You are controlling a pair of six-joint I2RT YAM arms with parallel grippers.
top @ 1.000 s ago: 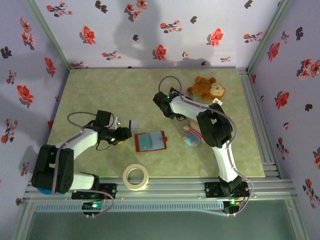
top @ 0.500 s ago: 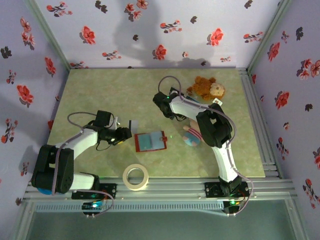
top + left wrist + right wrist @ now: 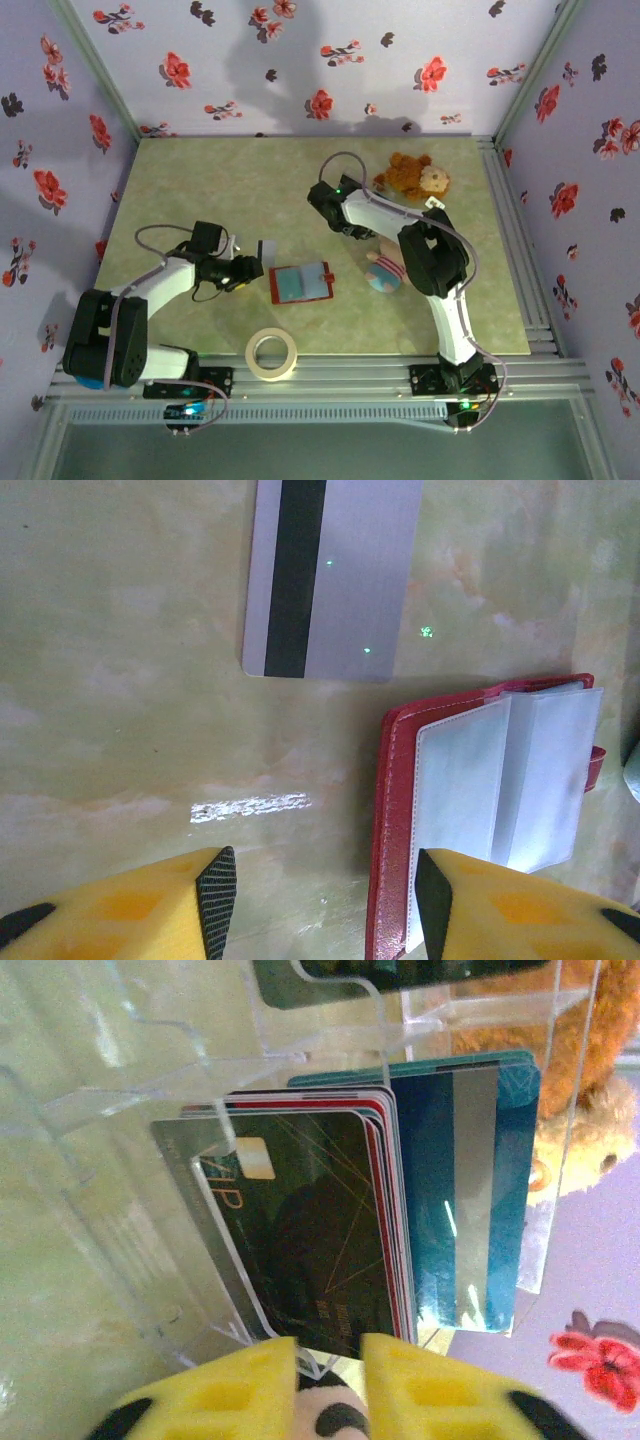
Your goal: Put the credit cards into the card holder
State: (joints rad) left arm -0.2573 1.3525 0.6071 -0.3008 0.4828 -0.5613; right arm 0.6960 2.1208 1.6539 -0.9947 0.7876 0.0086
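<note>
Overhead, the left gripper (image 3: 243, 270) hangs low over the bench (image 3: 180, 180) left of centre. A grey card (image 3: 266, 247) lies just beyond it, and the red card holder (image 3: 301, 283) lies open just to its right. The right arm reaches to the upper middle of the frame, beside a brown teddy bear (image 3: 415, 178). A small doll (image 3: 383, 272) and a roll of tape (image 3: 273, 354) lie nearer the bottom.

From the left wrist, the left gripper (image 3: 325, 900) stands open with nothing between its jaws. The grey card (image 3: 330, 575), black stripe up, lies flat at the top of the frame. It is apart from the card holder (image 3: 490, 800) at lower right, whose clear pockets fan open.

From the right wrist, the right gripper (image 3: 328, 1360) sits at the bottom edge, jaws narrowly apart. It is at the lower edge of a stack of credit cards (image 3: 300, 1250) standing in a clear plastic stand (image 3: 120, 1160); whether it pinches one I cannot tell. A teal card (image 3: 480, 1190) stands behind the dark ones.

These cards are probably light, stiff and slick. The flat one offers little to grip, so an edge that can be lifted seems the best hold. The standing ones are best pinched singly by an exposed edge. The holder looks soft and may slide when a card is pushed in.
</note>
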